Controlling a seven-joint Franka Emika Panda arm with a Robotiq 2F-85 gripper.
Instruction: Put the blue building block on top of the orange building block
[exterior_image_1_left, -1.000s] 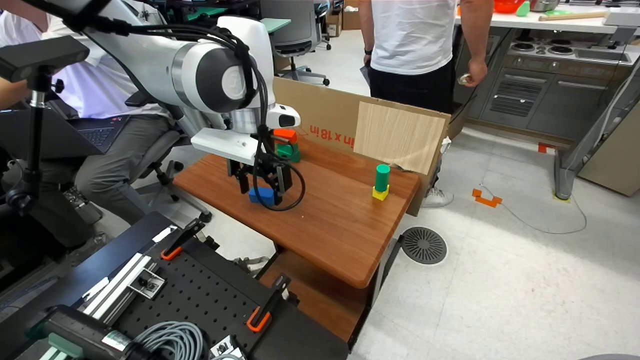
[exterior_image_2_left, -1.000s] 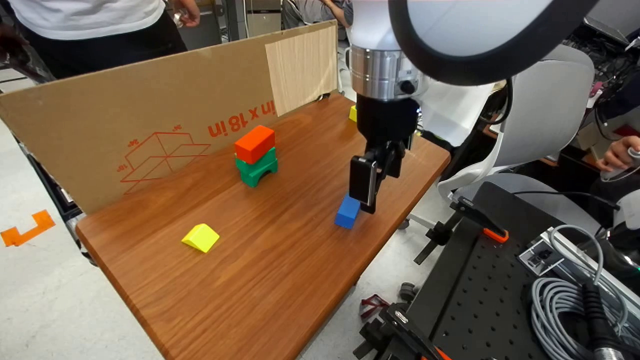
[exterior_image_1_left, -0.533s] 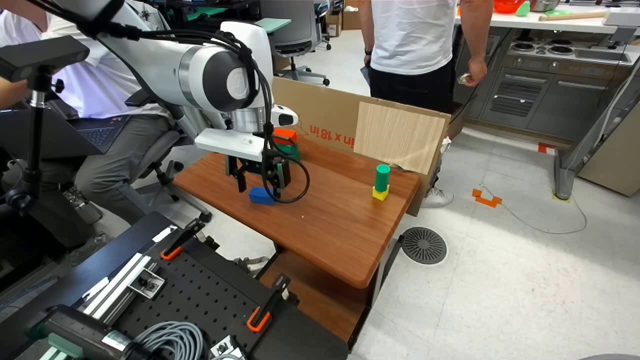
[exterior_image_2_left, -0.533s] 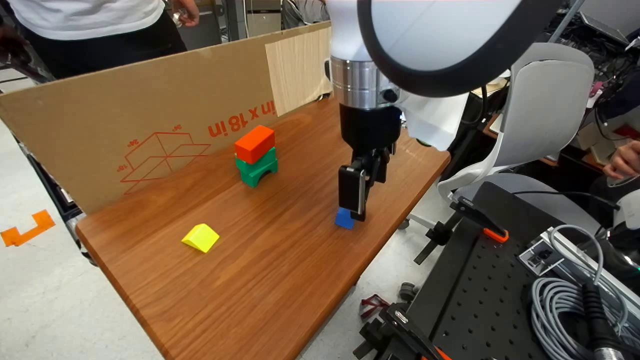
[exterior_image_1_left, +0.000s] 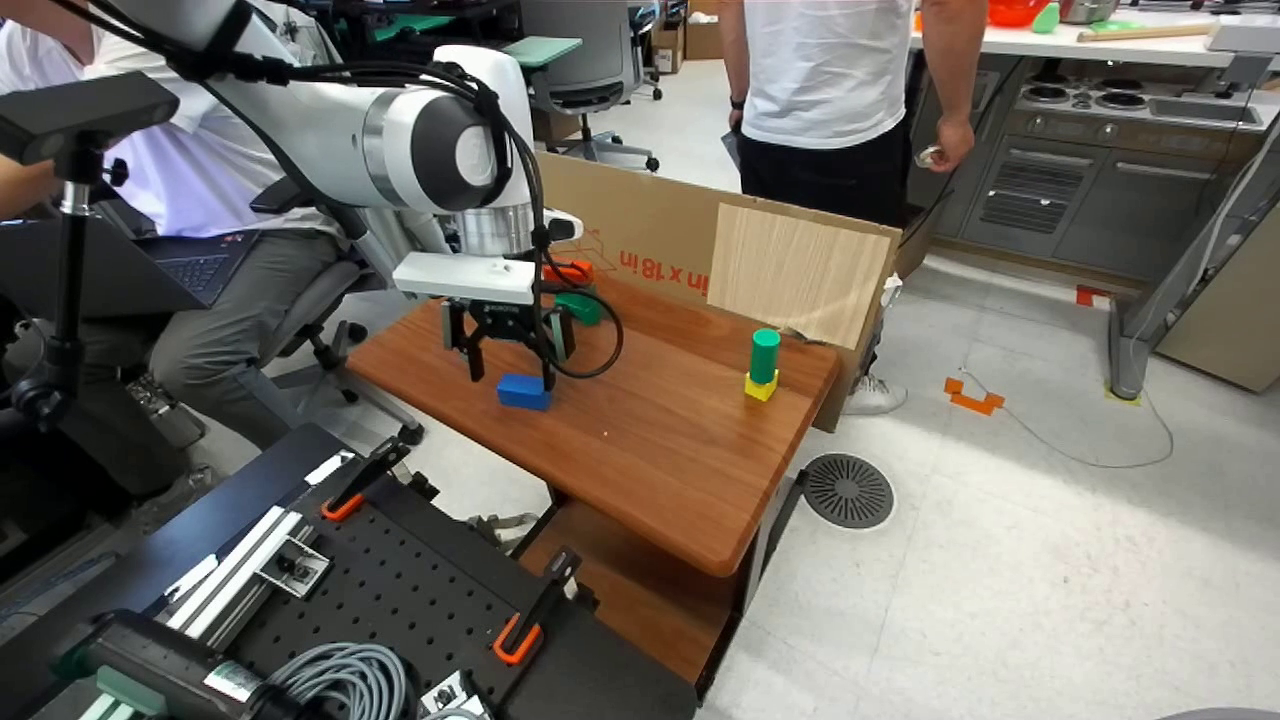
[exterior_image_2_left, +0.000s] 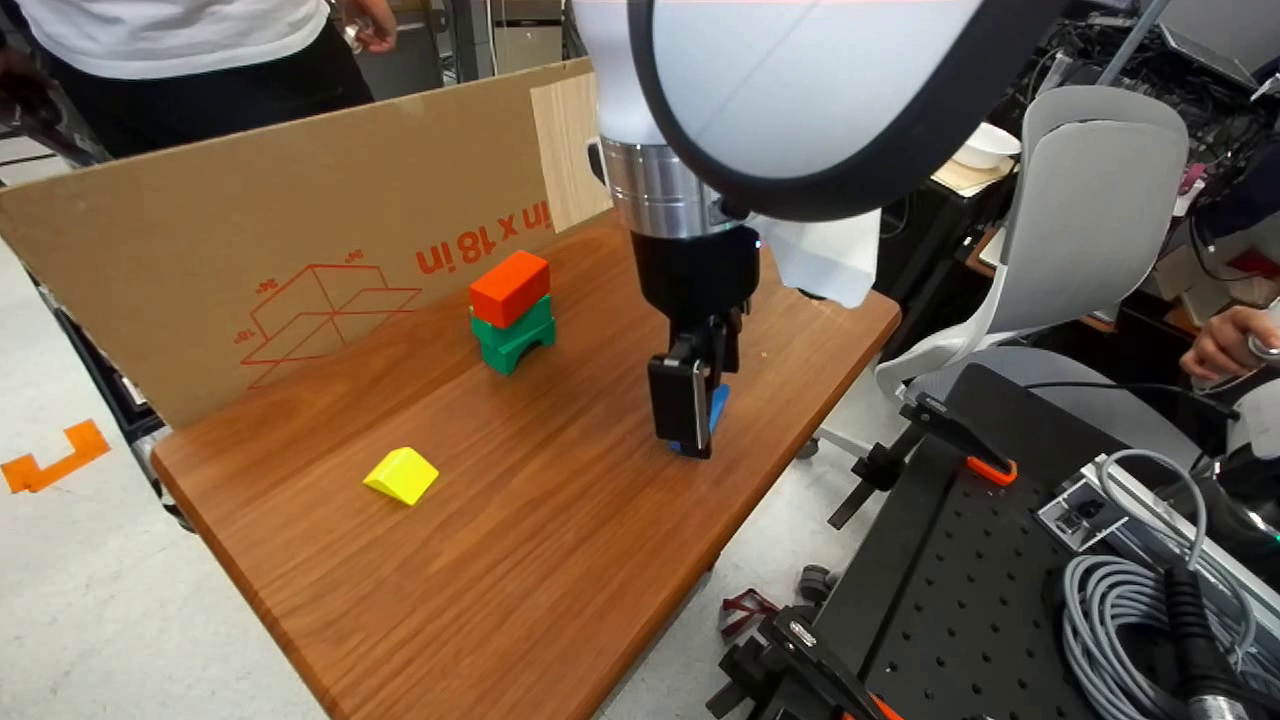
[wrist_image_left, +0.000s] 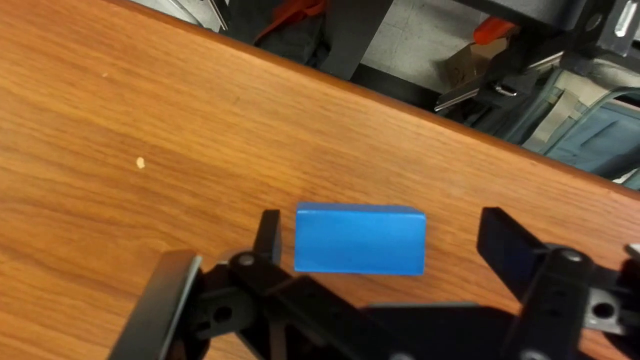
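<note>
- end effector (wrist_image_left: 380, 232): pointing down over bench (exterior_image_1_left: 660, 460); fingers (wrist_image_left: 505, 250) standing well apart, blue blk (wrist_image_left: 360, 242) lying btwn them in wrist view w/ gaps showing at both its ends;
- fingertip ht vs blk top: can't tell;
- blue blk: lying flat on bench, long side running from finger to finger; sitting nearer the finger at wrist-view left, gap on the right showing wider;
- in an exterior view most of blue blk (exterior_image_2_left: 719, 402) is hiding behind end effector;
- orange blk (exterior_image_2_left: 510, 288): resting atop green arch (exterior_image_2_left: 517, 333), near cardboard panel (exterior_image_2_left: 380, 160), well apart from blue blk; showing in both exterior views; whether green is 1 pc or 2, can't tell;
- in an exterior view yellow wedge (exterior_image_2_left: 402, 475) is lying on bench, well apart from other blks;
- in an exterior view green cyl (exterior_image_1_left: 765, 354) is standing upright on small yellow blk (exterior_image_1_left: 761, 387), near bench edge;
- arm (exterior_image_1_left: 320, 130) reaching in over bench; person (exterior_image_1_left: 830, 80) in white shirt standing behind cardboard panel
</note>
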